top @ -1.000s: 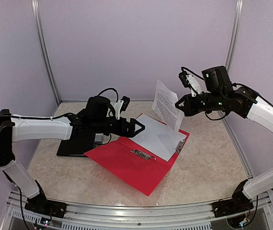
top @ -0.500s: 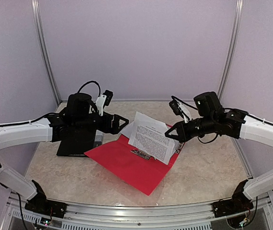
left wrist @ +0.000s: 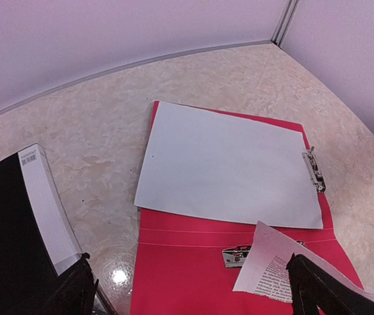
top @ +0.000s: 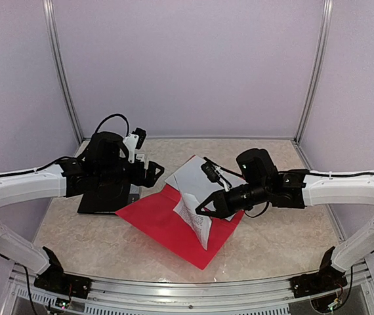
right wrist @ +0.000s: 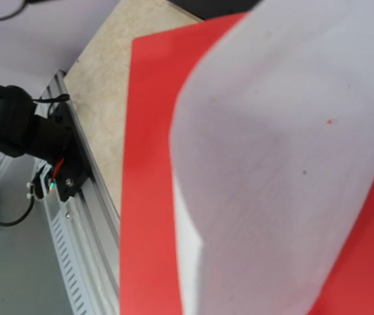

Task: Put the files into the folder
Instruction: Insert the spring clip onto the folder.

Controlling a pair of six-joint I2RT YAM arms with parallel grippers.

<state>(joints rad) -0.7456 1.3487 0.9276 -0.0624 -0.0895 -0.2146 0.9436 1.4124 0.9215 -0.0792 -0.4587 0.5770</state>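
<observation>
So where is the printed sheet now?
In the top view, centre-right: the printed sheet hangs pinched in the right gripper, drooping over the folder, beside the blank sheet.

The red folder (top: 164,230) lies open and flat. A blank white sheet (left wrist: 226,164) rests flat on its far half. A printed sheet (top: 197,226), curled and bent, hangs raised over its right side.

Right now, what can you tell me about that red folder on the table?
The red folder lies open and flat on the pale stone-look table, seemingly thin plastic. One metal clip sits at its right edge, another near the middle. A blank white sheet rests on its far half; a printed sheet, pinched by the right gripper, hangs over it.
</observation>
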